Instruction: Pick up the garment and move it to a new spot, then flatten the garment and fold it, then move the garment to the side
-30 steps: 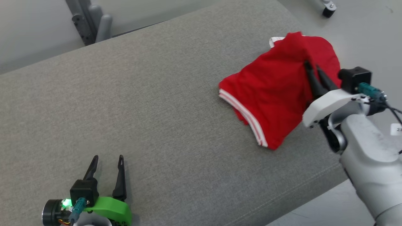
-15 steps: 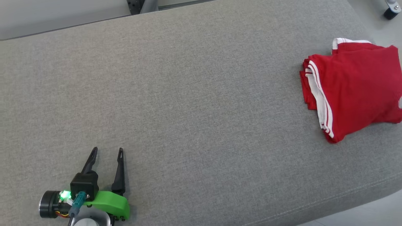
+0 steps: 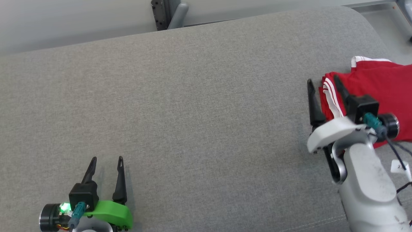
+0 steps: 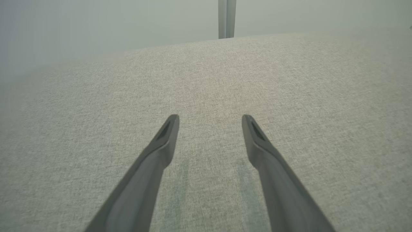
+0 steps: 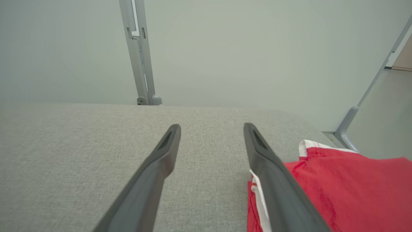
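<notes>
I count one red garment on one grey padded surface. Over that surface are two grippers, the left gripper and the right gripper. Each has two dark fingers, four altogether. Past the surface's far edge stand two metal posts: an upright post and a slanted post.

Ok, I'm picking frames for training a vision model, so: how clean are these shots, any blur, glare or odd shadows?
Head view: even soft light, sharp except for motion blur on the right gripper, no glare on the grey cushion. Left wrist view: hazy and washed out, faint shadow streaks under the left claw. Right wrist view: red garment reads clearly; the frame post tilts, likely lens distortion.
</notes>
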### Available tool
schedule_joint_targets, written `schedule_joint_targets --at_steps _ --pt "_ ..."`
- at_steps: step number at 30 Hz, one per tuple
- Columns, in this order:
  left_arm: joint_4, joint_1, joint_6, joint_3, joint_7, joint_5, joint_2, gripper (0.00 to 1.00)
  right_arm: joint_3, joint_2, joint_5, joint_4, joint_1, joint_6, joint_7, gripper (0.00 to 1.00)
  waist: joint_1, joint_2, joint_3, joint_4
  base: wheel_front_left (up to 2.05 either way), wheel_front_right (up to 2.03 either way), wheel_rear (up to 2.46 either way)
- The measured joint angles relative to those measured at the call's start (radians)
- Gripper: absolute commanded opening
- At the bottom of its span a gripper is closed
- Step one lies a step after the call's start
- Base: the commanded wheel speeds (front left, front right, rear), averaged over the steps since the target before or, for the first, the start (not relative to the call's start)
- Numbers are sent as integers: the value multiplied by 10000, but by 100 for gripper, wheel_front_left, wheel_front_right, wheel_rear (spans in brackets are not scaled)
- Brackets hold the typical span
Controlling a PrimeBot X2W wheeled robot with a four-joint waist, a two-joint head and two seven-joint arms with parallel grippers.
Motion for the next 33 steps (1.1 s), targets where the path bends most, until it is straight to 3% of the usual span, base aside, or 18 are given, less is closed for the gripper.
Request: schedule_joint_targets --at_steps 10,23,33 --pt "65 515 117 86 0 -326 -44 100 1104 700 844 -215 2622 0 0 100 0 0 -747 811 0 0 0" --pt "-169 998 198 249 0 -715 -56 100 713 800 857 -1400 3711 0 2 100 0 0 -1873 1252 0 0 0" --pt "-359 1127 71 393 0 -1034 -56 100 746 813 1039 -1289 4036 0 2 100 0 0 -2043 1258 0 0 0"
